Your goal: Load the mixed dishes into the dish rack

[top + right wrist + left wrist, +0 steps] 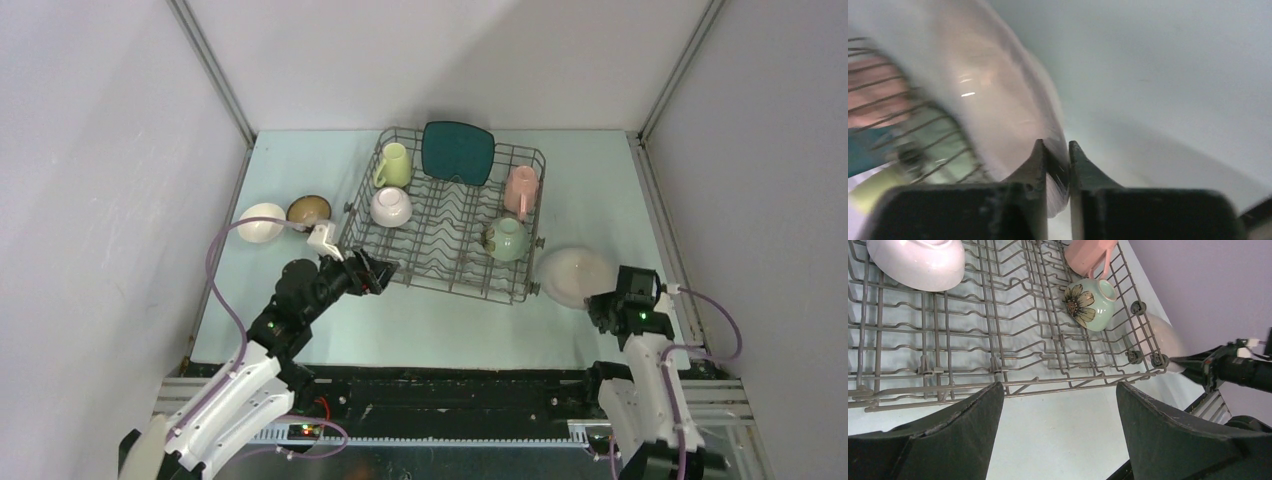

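The dish rack stands mid-table and holds a teal square plate, a yellow-green mug, a white bowl, a pink cup and a pale green bowl. To its right lies the white round plate. My right gripper is shut on that plate's near rim, one finger on each side. My left gripper hangs open and empty just before the rack's front left edge. Left of the rack sit another white bowl and a dark brown bowl.
Grey walls with metal posts close in the table on three sides. The two bowls outside the rack lie close to the left wall. The right wall is near the round plate.
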Robot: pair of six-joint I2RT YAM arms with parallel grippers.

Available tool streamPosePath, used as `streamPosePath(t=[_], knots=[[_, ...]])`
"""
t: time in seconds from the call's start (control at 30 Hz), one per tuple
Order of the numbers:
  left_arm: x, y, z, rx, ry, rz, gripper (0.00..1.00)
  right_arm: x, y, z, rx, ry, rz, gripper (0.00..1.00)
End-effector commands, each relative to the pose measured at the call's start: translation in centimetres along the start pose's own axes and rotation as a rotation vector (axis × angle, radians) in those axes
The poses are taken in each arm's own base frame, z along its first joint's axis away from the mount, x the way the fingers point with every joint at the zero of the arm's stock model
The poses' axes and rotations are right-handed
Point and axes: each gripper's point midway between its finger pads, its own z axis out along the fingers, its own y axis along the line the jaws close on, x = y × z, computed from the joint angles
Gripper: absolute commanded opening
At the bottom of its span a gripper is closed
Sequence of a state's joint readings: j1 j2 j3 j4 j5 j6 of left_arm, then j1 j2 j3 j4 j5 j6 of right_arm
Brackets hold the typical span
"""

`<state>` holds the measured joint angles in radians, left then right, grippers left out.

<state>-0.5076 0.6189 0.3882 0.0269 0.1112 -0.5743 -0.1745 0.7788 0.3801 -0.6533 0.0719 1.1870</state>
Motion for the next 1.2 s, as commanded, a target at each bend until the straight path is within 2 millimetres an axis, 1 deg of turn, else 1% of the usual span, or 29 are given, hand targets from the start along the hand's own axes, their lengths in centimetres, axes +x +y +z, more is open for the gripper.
streamPosePath(t=[0.0,0.03,0.07,0.23,0.27,0.37,0.47,0.5,0.53,0.63,0.7,0.73,0.77,0.9,0.97,1.0,1.07,1.1,1.13,1.17], knots=[[-0.5,-0.3,0.2,0.015,-0.022,0.031,0.89,-2.5,-0.2,-1.8,-0.04,-0.142,0.038,0.0],[-0.5,-0.3,0.2,0.015,-0.019,0.031,0.89,-3.4,0.3,-2.5,-0.064,-0.182,0.052,0.0],[-0.4,-0.4,0.2,0.017,-0.017,0.03,0.89,-3.8,0.4,-2.9,-0.072,-0.197,0.047,0.0],[-0.4,-0.5,0.3,0.024,-0.013,0.029,0.89,-6.7,2.4,-5.9,-0.135,-0.317,0.038,0.0],[-0.4,-0.5,0.4,0.025,-0.011,0.029,0.89,-7.0,2.6,-6.2,-0.135,-0.33,0.027,0.0],[-0.3,-0.5,0.4,0.025,-0.009,0.028,0.89,-8.3,4.1,-7.8,-0.173,-0.38,-0.018,0.0],[-0.3,-0.5,0.4,0.025,-0.009,0.029,0.89,-9.4,6.3,-9.4,-0.246,-0.425,-0.118,0.0],[-0.3,-0.5,0.4,0.024,-0.01,0.029,0.89,-9.8,7.1,-10.2,-0.257,-0.443,-0.161,0.0],[-0.3,-0.5,0.4,0.024,-0.011,0.029,0.89,-10.1,7.5,-10.6,-0.264,-0.454,-0.179,0.0],[-0.4,-0.6,0.4,0.03,-0.012,0.029,0.89,-11.4,10.0,-12.9,-0.318,-0.514,-0.285,0.0],[-0.4,-0.7,0.4,0.037,-0.014,0.027,0.89,-11.6,12.3,-14.7,-0.404,-0.545,-0.382,0.0],[-0.4,-0.7,0.4,0.04,-0.014,0.027,0.89,-11.3,13.5,-15.7,-0.462,-0.541,-0.425,0.0],[-0.4,-0.9,0.4,0.047,-0.016,0.027,0.88,-11.5,14.6,-16.7,-0.504,-0.569,-0.463,0.0],[-0.1,-0.8,0.4,0.054,-0.02,0.024,0.88,-10.7,18.9,-20.6,-0.693,-0.591,-0.555,0.0],[-0.2,-0.7,0.4,0.048,-0.026,0.023,0.88,-9.6,21.5,-22.0,-0.809,-0.568,-0.599,0.0],[-0.2,-0.5,0.4,0.04,-0.029,0.022,0.88,-8.8,23.1,-23.5,-0.904,-0.559,-0.637,0.0],[-0.3,-0.4,0.4,0.031,-0.035,0.022,0.88,-6.7,25.7,-24.9,-1.02,-0.524,-0.74,0.0],[-0.4,-0.3,0.3,0.03,-0.039,0.024,0.88,-4.9,27.2,-25.4,-1.066,-0.488,-0.8,0.0],[-0.5,-0.2,0.3,0.023,-0.047,0.024,0.88,-4.2,28.2,-25.8,-1.089,-0.514,-0.868,0.0],[-0.5,-0.1,0.2,0.018,-0.051,0.025,0.88,-2.5,29.7,-26.1,-1.112,-0.5,-0.922,0.0]])
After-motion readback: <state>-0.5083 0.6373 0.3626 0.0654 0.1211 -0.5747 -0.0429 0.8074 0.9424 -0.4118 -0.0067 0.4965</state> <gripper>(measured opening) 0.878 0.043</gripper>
